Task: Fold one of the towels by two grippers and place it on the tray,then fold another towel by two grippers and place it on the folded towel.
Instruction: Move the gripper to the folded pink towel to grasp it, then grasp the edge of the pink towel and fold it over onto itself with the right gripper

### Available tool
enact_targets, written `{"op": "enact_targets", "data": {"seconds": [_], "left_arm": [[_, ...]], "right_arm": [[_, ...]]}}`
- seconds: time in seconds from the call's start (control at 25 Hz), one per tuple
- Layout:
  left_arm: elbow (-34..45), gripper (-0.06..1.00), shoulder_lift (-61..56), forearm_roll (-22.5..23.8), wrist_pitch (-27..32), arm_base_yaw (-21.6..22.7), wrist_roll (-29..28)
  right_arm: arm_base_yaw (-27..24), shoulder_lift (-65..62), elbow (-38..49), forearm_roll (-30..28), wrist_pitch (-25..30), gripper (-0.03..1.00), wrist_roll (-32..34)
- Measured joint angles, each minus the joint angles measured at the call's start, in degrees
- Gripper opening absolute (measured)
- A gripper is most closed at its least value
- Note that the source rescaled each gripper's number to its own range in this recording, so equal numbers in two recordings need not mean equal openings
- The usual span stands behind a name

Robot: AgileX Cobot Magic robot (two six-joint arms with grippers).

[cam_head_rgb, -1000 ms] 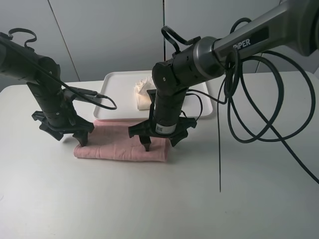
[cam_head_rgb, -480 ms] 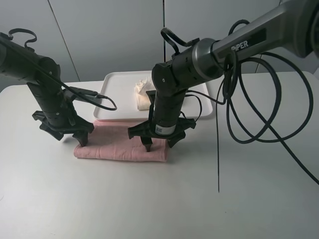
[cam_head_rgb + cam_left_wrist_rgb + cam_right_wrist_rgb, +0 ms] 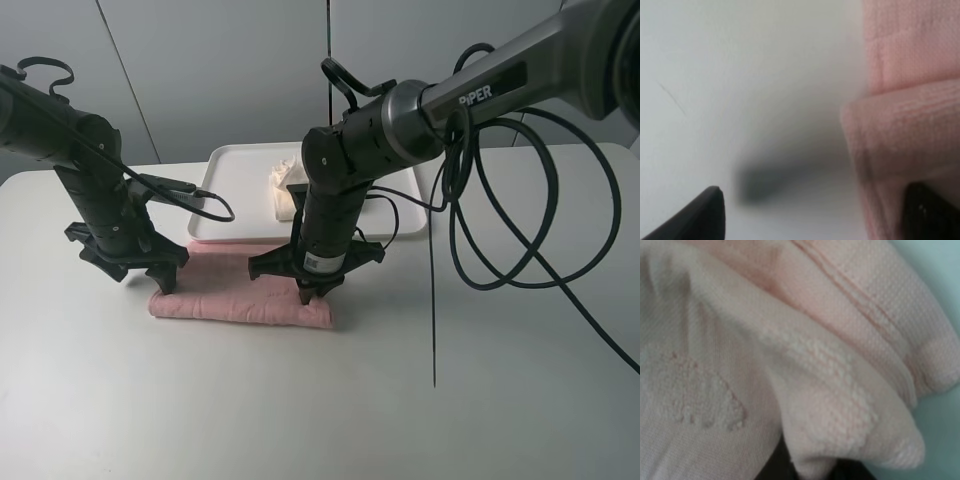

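Pink towel (image 3: 225, 298) lies on the table (image 3: 300, 410) as a long folded strip running 9 to 3 o'clock in the high view, just at 6 o'clock of the tray (image 3: 232, 165); far edge near the tray rim, contact not clear. White towel (image 3: 285, 190) sits bunched on the tray, near tray centre, partly hidden behind the right arm. Left gripper (image 3: 138, 270) down at the strip's 9 o'clock end, jaws spread wide, nothing held; wrist view shows two dark fingertips (image 3: 707, 212) far apart, one over bare table, the other at the towel's rolled end, touching or not cannot be told. Right gripper (image 3: 308, 292) down near the strip's 3 o'clock end, jaws drawn together and pinching pink cloth; its wrist view is filled with bunched pink folds, a dark finger edge just showing beneath them, bare table at one corner. Strip looks thicker and puckered around the right pinch, flatter toward the left end. Both arms stand steeply over the towel, well apart from each other
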Motion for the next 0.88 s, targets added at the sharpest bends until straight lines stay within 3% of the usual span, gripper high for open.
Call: {"op": "enact_targets", "data": {"seconds": [0.56,0.88], "left_arm": [[0.0,0.92,0.0,0.0,0.0,0.0,0.0],[0.0,0.92,0.0,0.0,-0.1,0.0,0.0]], "right_arm": [[0.0,-1.2,-0.7,0.7,1.6,0.06,-1.0],[0.0,-5.8,-3.1,6.0,3.4,0.06,-4.7]]}}
